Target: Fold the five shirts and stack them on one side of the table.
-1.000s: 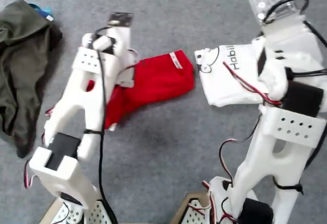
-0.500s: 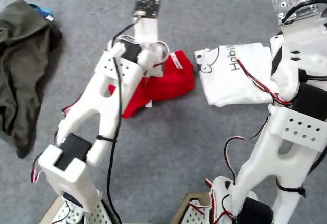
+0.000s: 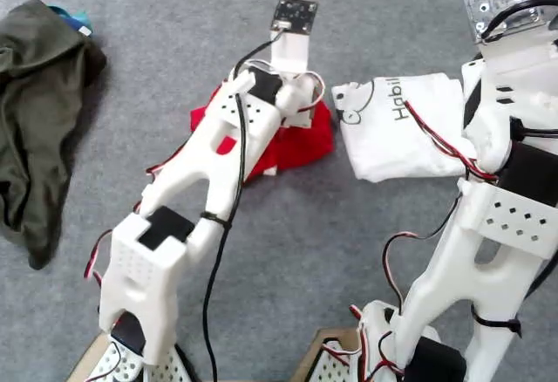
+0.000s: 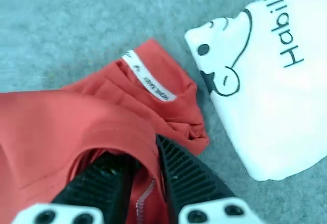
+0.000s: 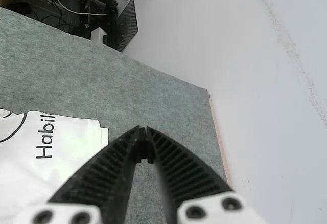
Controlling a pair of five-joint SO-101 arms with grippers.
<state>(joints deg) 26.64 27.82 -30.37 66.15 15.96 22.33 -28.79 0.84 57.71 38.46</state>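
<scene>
Beside white shirt (image 3: 401,129), left pincer (image 4: 145,150) grips red shirt (image 4: 76,116)

White wall (image 5: 265,55), black cabled equipment (image 5: 122,24)

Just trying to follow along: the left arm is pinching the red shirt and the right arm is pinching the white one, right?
Not quite. The left gripper does pinch the red shirt, but the right gripper is shut on nothing; the white shirt lies free, as the right wrist view shows.
</scene>
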